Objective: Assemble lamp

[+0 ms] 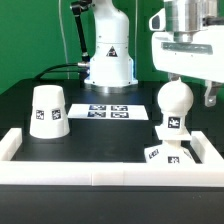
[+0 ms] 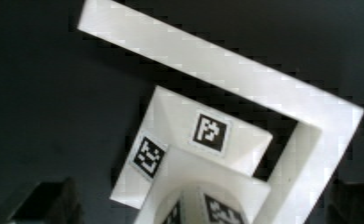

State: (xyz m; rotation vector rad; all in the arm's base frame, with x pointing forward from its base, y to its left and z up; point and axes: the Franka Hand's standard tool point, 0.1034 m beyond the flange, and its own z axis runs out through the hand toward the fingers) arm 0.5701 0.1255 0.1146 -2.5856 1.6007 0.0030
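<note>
Bulb [image 1: 174,100] is sitting upright on the base [image 1: 158,153] near the rail [image 1: 60,158] corner. Gripper [image 1: 190,88] is hovering just above it, jaws spread wide and gripping nothing. Shade [image 1: 47,110] is waiting well apart; lifting straight up seems safest before fetching it.

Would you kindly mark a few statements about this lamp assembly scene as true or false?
1. The bulb stands upright on the base. True.
2. The shade already covers the bulb. False: it sits apart, toward the exterior view's left.
3. The tool is clamped on the shade. False: it is above the bulb, jaws open.
4. The marker board lies flat between the shade and the bulb. True.
5. The base lies outside the border rail. False: inside, near its corner.
</note>
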